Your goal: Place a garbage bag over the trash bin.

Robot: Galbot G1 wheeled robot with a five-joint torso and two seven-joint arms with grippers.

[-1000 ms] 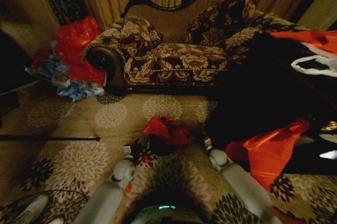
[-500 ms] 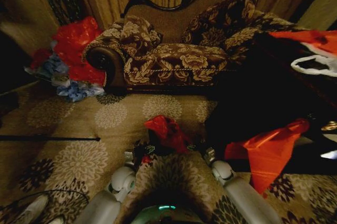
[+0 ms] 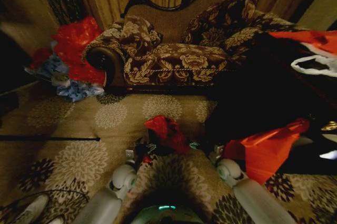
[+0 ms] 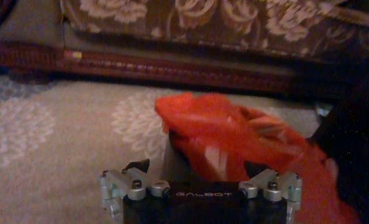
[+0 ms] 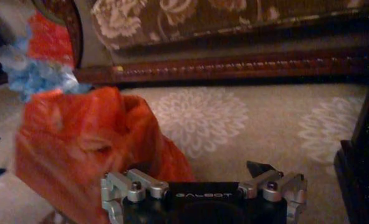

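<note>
**Red bag sits on bin, both my tools spread**

Head view: the small glossy red plastic garbage bag (image 3: 167, 132) is bunched up on the flower-patterned carpet (image 3: 79, 119), dead ahead of me at 12 o'clock. The dark shape under its lower edge is the small black round trash bin (image 3: 157, 149). It is mostly hidden, so I can't tell how far the bag covers the rim.

My left tool (image 3: 141, 153) is at about 8 o'clock from the bag, close in. On the left wrist camera this tool (image 4: 197, 167) has its jaws wide apart, with the crumpled bag (image 4: 228, 135) sitting between and past the tips. One tip overlaps the plastic, and I can't tell whether it actually touches.

My right tool (image 3: 208, 148) is at about 4 o'clock from the bag. On the right wrist camera it (image 5: 197, 170) is also spread wide. The bag (image 5: 91, 135) is off to one side and covers one fingertip, while the other tip is out over bare carpet.

Surroundings:
- The brown floral upholstered sofa (image 3: 174, 61) is at 12 o'clock beyond the bag.
- The heap of red and blue plastic bags (image 3: 73, 56) is at 10 o'clock.
- The larger orange-red plastic bag (image 3: 268, 150) is at 3 o'clock, beside my right arm.
</note>
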